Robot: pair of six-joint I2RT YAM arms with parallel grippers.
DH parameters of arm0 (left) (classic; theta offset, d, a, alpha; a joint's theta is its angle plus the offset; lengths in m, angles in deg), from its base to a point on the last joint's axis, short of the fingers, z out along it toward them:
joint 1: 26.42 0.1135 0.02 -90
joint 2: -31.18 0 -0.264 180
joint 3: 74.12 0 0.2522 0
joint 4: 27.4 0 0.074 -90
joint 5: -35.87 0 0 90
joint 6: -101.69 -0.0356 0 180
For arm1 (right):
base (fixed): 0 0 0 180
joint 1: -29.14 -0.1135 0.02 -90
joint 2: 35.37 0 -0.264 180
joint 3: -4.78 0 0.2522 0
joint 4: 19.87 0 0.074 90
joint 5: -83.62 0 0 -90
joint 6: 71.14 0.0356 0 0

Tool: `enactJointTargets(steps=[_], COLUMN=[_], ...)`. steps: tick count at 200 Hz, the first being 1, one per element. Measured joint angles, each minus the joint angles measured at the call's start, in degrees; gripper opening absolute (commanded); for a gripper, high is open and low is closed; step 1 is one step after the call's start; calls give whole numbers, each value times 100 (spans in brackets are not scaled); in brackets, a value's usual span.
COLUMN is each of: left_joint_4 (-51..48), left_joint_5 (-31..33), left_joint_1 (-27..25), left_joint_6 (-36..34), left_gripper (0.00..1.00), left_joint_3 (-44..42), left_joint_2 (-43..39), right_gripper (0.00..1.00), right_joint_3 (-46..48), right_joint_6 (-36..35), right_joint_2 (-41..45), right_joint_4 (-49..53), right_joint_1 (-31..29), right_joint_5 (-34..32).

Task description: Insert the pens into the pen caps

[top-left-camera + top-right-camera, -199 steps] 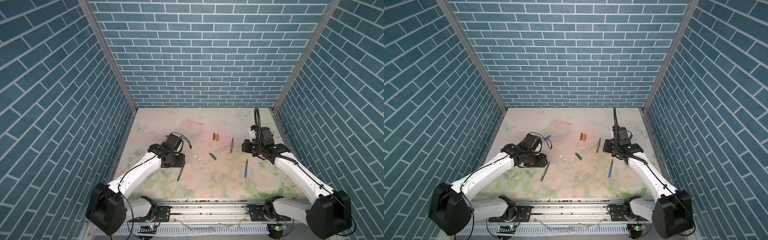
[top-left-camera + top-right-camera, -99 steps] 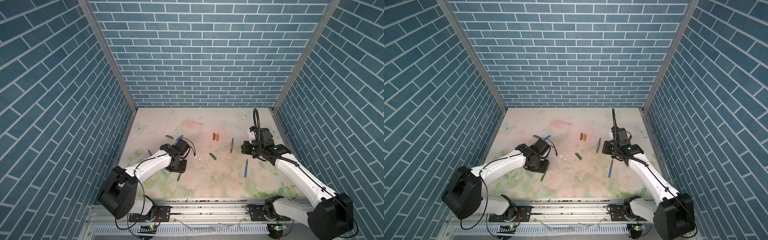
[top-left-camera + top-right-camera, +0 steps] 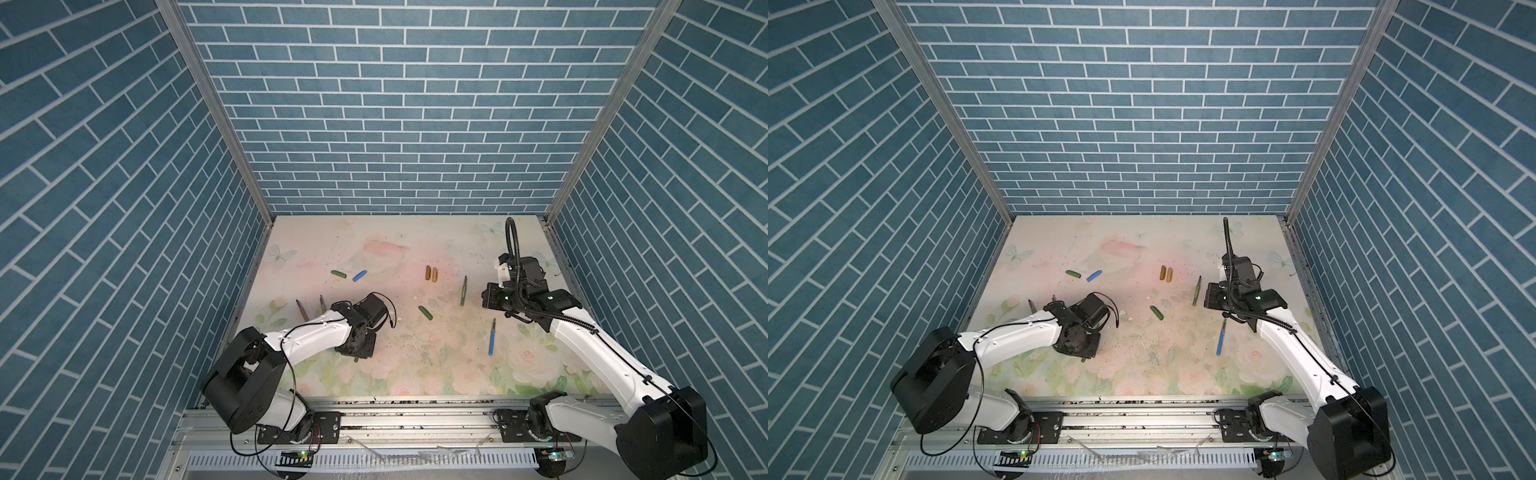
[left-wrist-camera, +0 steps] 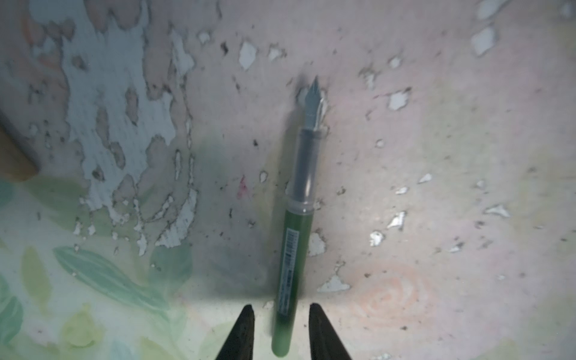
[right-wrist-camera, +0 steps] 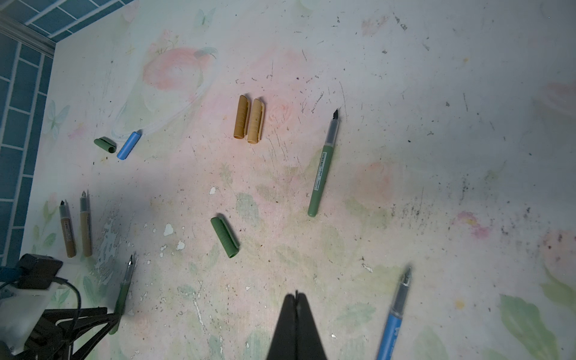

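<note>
My left gripper (image 4: 280, 307) is down at the mat with its jaws open, one on each side of the back end of a dark green pen (image 4: 296, 218). A thin gap shows on both sides. In both top views the gripper (image 3: 358, 351) covers all but the pen's end (image 3: 1083, 360). My right gripper (image 5: 296, 294) hangs shut and empty above the mat, between a green cap (image 5: 224, 237) and the blue pen (image 5: 394, 314). A second green pen (image 5: 321, 168) lies beyond. Amber (image 5: 241, 117) and tan caps (image 5: 255, 121) lie side by side.
A green cap (image 3: 338, 273) and a blue cap (image 3: 359, 275) lie at the back left. The brown pen (image 3: 301, 309) and the tan pen (image 3: 322, 302) lie side by side near the left wall. The mat's print is flaked around the left gripper.
The left arm has swung toward the near edge and lowered over the green pen, and its jaws have narrowed around it. The right arm has stayed still.
</note>
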Motion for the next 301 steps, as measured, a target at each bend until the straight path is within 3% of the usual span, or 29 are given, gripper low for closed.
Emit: enactJointTargets(steps=[200, 247, 301], left_joint_4=[629, 1016, 2632], left_joint_5=[369, 299, -378], left_joint_1=[-382, -785, -824], left_joint_6=[162, -149, -745], left_gripper=[10, 5, 4], left_joint_3=[-190, -188, -188], left_joint_2=[66, -516, -1456], right_gripper=[0, 16, 30], right_joint_3=[68, 68, 219], right_joint_6=[127, 164, 431], right_joint_2=[72, 31, 61], right_joint_4=[-20, -120, -918], right_joint_1=[-87, -238, -706], right_joint_5=[55, 267, 802])
